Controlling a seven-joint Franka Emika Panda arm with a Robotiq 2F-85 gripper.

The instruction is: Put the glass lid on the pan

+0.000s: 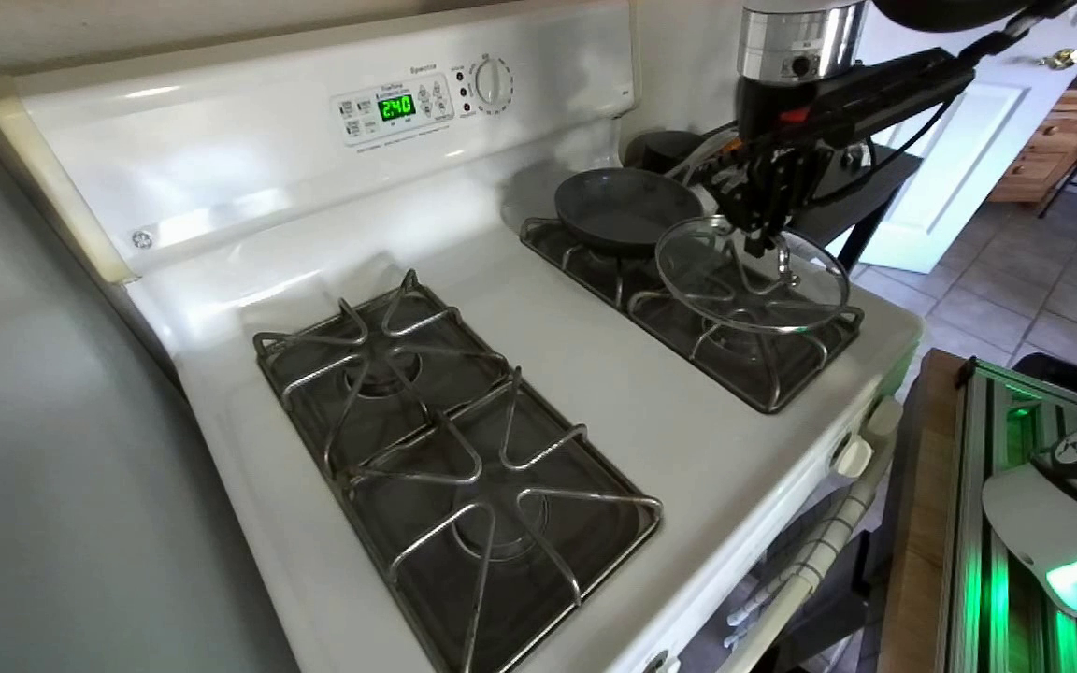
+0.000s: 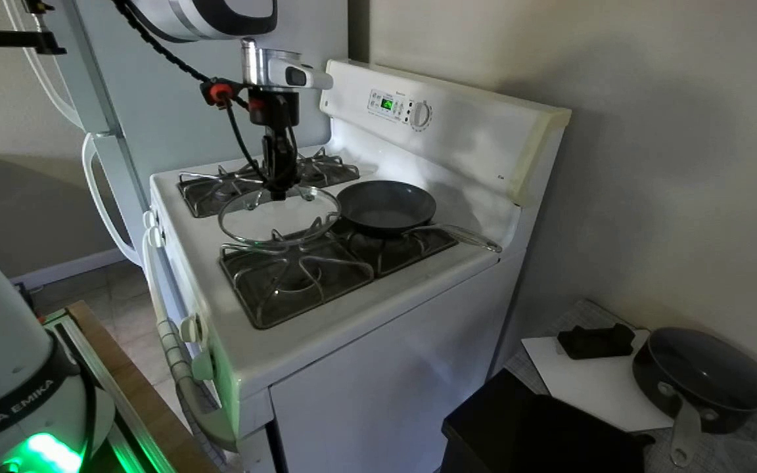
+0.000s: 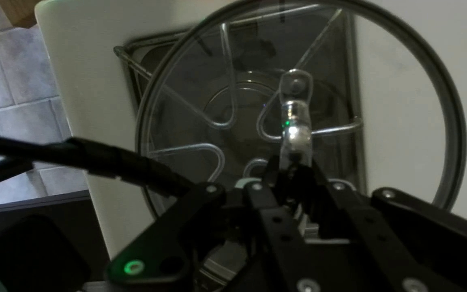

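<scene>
Glass lid (image 1: 744,285), pinched by its handle (image 3: 296,117) in the gripper (image 1: 760,245), carry level from over the burner (image 1: 755,374) to the pan (image 1: 627,210), at 10 o'clock in an exterior view. Centre, lower gently, release.

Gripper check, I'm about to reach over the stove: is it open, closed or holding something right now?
Gripper: closed, its jaws holding the glass lid by the arched metal handle.
</scene>
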